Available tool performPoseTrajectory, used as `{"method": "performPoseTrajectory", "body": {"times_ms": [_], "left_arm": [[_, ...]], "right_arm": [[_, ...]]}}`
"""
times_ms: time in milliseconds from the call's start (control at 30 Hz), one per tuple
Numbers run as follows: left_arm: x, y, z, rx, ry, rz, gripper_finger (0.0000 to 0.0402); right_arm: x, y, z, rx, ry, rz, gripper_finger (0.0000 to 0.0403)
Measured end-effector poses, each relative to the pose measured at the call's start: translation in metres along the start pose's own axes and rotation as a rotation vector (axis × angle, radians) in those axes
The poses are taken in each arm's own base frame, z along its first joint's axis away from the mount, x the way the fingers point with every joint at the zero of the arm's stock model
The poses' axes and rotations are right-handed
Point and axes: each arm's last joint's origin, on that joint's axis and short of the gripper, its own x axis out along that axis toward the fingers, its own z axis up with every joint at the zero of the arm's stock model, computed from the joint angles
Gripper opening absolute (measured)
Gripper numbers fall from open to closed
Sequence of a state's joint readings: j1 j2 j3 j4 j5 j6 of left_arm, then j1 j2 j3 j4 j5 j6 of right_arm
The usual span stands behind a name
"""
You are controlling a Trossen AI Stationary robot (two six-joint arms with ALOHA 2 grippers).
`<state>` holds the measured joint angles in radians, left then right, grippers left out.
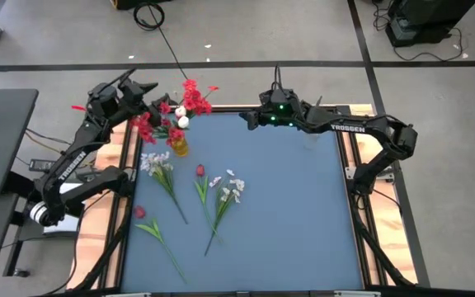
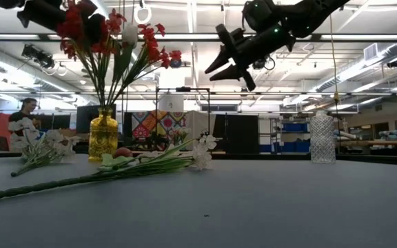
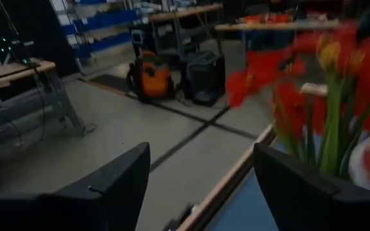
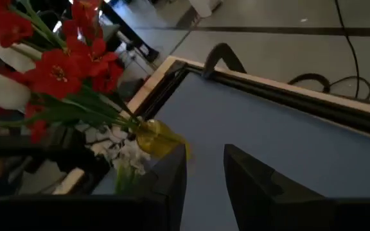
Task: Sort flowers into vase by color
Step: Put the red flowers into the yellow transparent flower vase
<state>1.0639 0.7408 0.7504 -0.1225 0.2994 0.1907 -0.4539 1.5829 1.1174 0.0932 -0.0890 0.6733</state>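
We note the left tool raised beside the red blooms at the counter's far left corner, fingers spread wide with nothing between them; in the left wrist view the gap is bare and the red heads sit just off to one side. We judge it is placed there because the red bunch belongs in the amber vase, which stands near the far left corner and holds upright red flowers with one or two pale buds among them. The right tool hangs high over the far edge, about mid-width, parted a little and empty, and is moving. A clear glass vase stands near the far right corner, holding nothing we can see, presumably meant for the other colour. The remaining flowers lie flat in the left-centre of the counter: a white spray nearest the amber vase, a red bud, a second white spray, and a pink-red bloom toward the left edge, all on long thin green stems with leaves.
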Motion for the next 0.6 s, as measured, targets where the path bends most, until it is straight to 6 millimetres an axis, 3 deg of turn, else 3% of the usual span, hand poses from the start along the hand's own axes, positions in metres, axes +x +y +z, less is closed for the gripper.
{"method": "performPoseTrajectory", "body": {"times_ms": [100, 233, 400, 600], "left_arm": [[-0.002, 0.003, 0.019, -0.030, -0.044, 0.007, 0.0281], [0.001, 0.008, 0.040, -0.050, 0.031, -0.011, 0.0281], [0.008, 0.013, 0.060, -0.068, 0.079, -0.033, 0.0281], [0.007, 0.019, 0.094, -0.074, 0.006, -0.023, 0.0281]], "right_arm": [[0.012, 0.010, -0.010, 0.010, -0.044, 0.025, 0.0113], [0.031, 0.015, -0.021, 0.011, -0.150, 0.019, 0.0112], [0.073, 0.009, -0.027, 0.020, -0.222, 0.025, 0.0109], [0.116, 0.009, -0.023, 0.043, -0.282, -0.015, 0.0109]]}}
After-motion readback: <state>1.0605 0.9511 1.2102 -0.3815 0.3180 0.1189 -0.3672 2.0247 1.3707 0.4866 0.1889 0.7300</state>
